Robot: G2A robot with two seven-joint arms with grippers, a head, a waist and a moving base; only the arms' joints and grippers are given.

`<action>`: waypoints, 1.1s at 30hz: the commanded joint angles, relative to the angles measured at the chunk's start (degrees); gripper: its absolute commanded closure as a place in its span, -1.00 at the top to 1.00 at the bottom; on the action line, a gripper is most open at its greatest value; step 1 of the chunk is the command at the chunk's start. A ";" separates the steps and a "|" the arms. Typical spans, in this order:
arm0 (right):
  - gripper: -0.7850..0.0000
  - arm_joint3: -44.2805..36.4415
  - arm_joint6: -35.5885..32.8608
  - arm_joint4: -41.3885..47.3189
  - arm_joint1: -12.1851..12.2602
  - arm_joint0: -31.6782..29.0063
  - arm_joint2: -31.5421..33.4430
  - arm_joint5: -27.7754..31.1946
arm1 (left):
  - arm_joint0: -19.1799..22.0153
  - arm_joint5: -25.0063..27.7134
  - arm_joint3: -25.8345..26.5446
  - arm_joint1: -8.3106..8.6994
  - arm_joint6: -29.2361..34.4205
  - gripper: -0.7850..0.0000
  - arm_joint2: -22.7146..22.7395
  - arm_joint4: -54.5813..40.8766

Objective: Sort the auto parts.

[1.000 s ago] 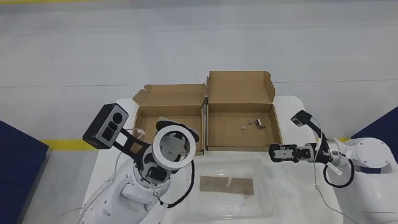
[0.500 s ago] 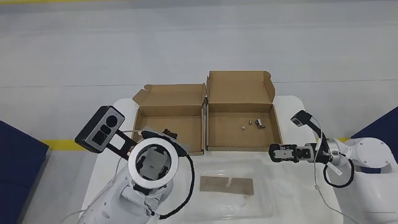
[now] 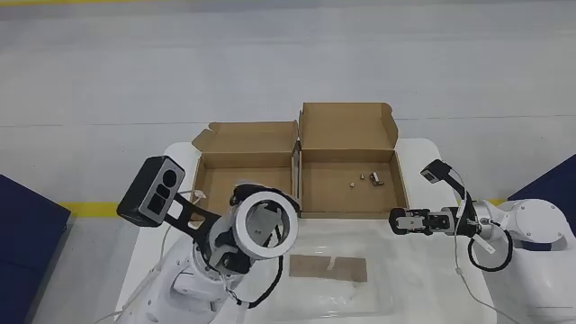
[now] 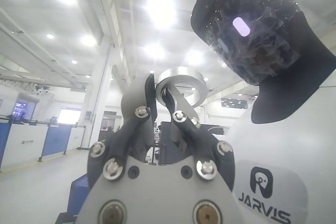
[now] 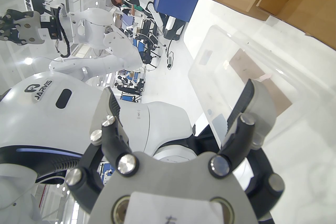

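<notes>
Left end effector is gripping a metal ring by its wall: one finger is sitting inside the ring, the other is pressing from outside, so the jaws are standing narrow around the band. The ring is being held up in the air with its opening facing upward; in the left wrist view the ceiling lights are showing behind it. In the top view the ring is hanging over the near right corner of the left cardboard box, well above the counter. Right end effector is standing wide open with nothing between its fingers; in the top view it is hovering just beside the near right corner of the right cardboard box, pointing toward the left arm. A few small parts are lying on the floor of the right box, toward its far right side. The two boxes are sitting side by side, touching, with flaps open. A clear tray is resting on the counter in front of the boxes, and a brown cardboard sheet is lying in it.
</notes>
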State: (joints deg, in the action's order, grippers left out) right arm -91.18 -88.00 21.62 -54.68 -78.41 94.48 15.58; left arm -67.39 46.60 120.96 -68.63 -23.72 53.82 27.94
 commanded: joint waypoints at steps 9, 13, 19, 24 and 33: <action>1.00 0.00 0.00 0.00 0.00 0.00 0.00 0.00 | -0.42 3.56 -0.38 -1.07 -0.48 -1.00 -0.22 -5.60; 1.00 0.00 0.00 0.00 0.00 0.00 0.00 0.00 | -0.63 4.47 -0.78 -1.48 -0.56 -1.00 0.14 -8.01; 1.00 0.00 0.00 0.00 0.00 0.00 0.00 0.00 | -1.00 3.91 -0.79 -1.92 0.70 -1.00 0.95 -8.40; 1.00 0.00 0.00 0.00 0.00 0.00 0.00 0.00 | -1.00 3.91 -0.79 -1.92 0.70 -1.00 0.95 -8.40; 1.00 0.00 0.00 0.00 0.00 0.00 0.00 0.00 | -1.57 2.19 -0.11 -2.02 2.33 -1.00 1.29 -8.17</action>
State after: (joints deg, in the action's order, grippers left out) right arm -91.18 -88.00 21.62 -54.68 -78.41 94.48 15.58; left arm -68.77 49.52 120.66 -70.61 -22.16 54.91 19.50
